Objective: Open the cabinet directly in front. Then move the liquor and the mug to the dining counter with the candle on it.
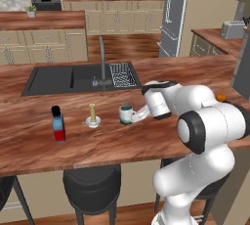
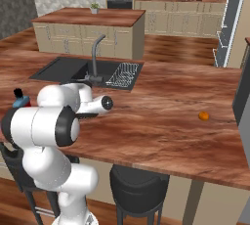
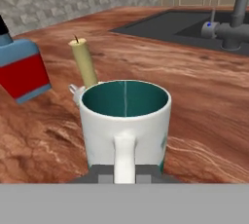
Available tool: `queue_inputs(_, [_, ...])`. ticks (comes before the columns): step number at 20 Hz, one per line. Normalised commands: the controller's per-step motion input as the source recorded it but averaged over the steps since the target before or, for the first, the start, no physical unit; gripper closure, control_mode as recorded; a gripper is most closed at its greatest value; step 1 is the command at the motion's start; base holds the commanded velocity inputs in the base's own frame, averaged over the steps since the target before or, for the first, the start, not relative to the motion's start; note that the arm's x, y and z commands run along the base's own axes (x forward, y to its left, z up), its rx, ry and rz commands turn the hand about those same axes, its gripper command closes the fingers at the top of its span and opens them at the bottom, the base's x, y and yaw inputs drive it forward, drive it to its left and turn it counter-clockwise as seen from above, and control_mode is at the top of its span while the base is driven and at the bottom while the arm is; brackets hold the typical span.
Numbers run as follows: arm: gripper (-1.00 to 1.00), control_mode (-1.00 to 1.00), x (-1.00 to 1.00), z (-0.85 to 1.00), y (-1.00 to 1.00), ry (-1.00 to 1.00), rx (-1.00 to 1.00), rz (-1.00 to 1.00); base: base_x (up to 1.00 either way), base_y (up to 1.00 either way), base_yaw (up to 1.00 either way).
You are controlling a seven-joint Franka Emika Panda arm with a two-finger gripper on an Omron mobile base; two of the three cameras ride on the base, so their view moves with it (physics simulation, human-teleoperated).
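The white mug (image 1: 126, 114) with its teal inside stands upright at the surface of the dining counter (image 1: 195, 72), right of the candle (image 1: 92, 115). My gripper (image 1: 139, 115) reaches in from the right and is shut on the mug's handle. In the hand view the mug (image 3: 125, 116) is close in front, its handle between my gripper (image 3: 125, 175) fingers. Behind it stand the candle (image 3: 83, 62) and, further left, the liquor (image 3: 22, 69). The liquor (image 1: 58, 123) stands left of the candle; its top (image 2: 20, 101) peeks past my arm. The cabinet is out of view.
A black sink (image 1: 73, 78) with a grey faucet (image 1: 102, 62) is set into the counter behind the mug. A small orange thing (image 2: 203, 116) lies on the counter to the right. Dark stools (image 1: 92, 187) stand under the near edge.
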Motion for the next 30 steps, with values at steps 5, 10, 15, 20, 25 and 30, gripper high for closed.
queue_inputs(5, [-1.00, -1.00, 0.06, -0.10, 0.00, -0.01, 0.00, 0.00, 0.00, 0.00, 0.00])
queue_inputs(10, [-1.00, -1.00, 0.00, 0.00, 0.00, 0.00, 0.00, 0.00, 0.00, 0.00, 0.00])
queue_inputs(15, [-1.00, -1.00, -0.01, 0.34, 0.00, 0.00, 0.00, 0.00, 0.00, 0.00, 0.00])
queue_inputs(20, [-1.00, -1.00, -0.49, 0.94, 0.00, 0.03, 0.03, 0.00, 0.00, 0.00, 0.00])
queue_inputs(25, [-1.00, -1.00, -1.00, 1.00, 0.00, 0.00, 0.10, 0.00, 0.00, 0.00, 0.00])
queue_inputs(30, [-1.00, -1.00, -1.00, 0.61, 0.11, -0.04, 0.03, 0.00, 0.00, 0.00, 0.00])
